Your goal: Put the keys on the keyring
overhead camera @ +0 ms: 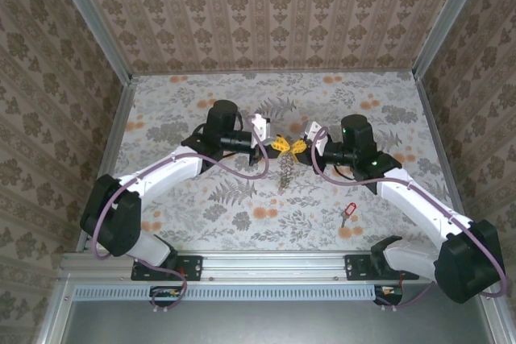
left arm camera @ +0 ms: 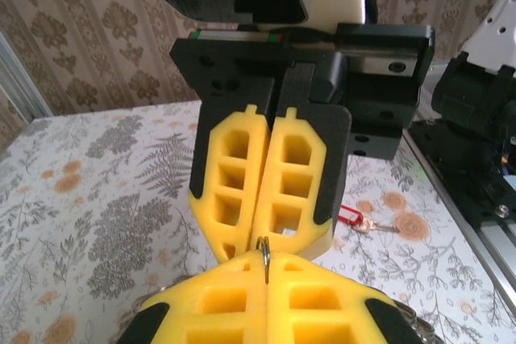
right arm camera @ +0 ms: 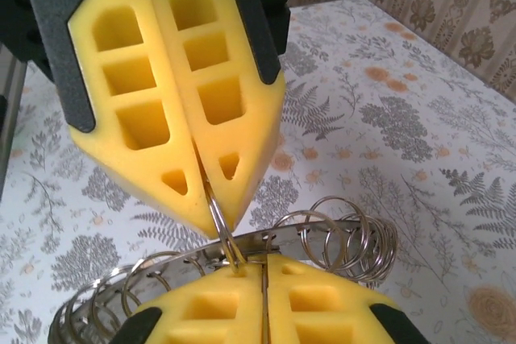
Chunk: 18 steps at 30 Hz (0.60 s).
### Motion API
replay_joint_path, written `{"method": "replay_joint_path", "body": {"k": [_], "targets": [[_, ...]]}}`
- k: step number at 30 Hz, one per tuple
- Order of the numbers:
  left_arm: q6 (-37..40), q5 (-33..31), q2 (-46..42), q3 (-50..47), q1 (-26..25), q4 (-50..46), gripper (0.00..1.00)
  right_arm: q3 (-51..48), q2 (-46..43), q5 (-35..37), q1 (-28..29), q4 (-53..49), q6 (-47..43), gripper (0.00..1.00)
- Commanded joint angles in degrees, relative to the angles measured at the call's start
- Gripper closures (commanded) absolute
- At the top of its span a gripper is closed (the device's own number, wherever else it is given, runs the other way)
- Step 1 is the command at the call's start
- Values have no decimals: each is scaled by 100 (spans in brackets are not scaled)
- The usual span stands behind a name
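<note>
— Is it bright?
— Yes. Soft, even light falls from above on the flat table with the flower-and-fern pattern (overhead camera: 242,110).
— Any shadows?
— Only pale, fuzzy ones under the white and black robot arms (overhead camera: 173,171).
— Anything shiny?
— Little white glints sit on the silvery coiled wire ring (right arm camera: 347,239).
— Anything blurry?
— The fat yellow foam pads (right arm camera: 234,283) low in both wrist views are very close and look soft. The brown patterned wallpaper (left arm camera: 81,30) behind is fuzzy too.
</note>
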Motion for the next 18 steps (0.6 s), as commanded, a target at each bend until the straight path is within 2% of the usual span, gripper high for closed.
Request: {"method": "replay_joint_path", "body": {"k": [1, 7, 14, 18], "targets": [[-416, 408, 4, -50, -8, 699, 100, 19, 128, -362, -18, 596, 353, 93], [-401, 236, -22, -111, -8, 704, 100, 48, 68, -230, -20, 400, 242, 88], [-139, -151, -79, -138, -8, 494, 100, 127, -360, 657, -15, -580, -323, 82], [255, -313, -83, -6, -41, -16, 100, 91, -599, 1069, -29, -648, -293, 81]]}}
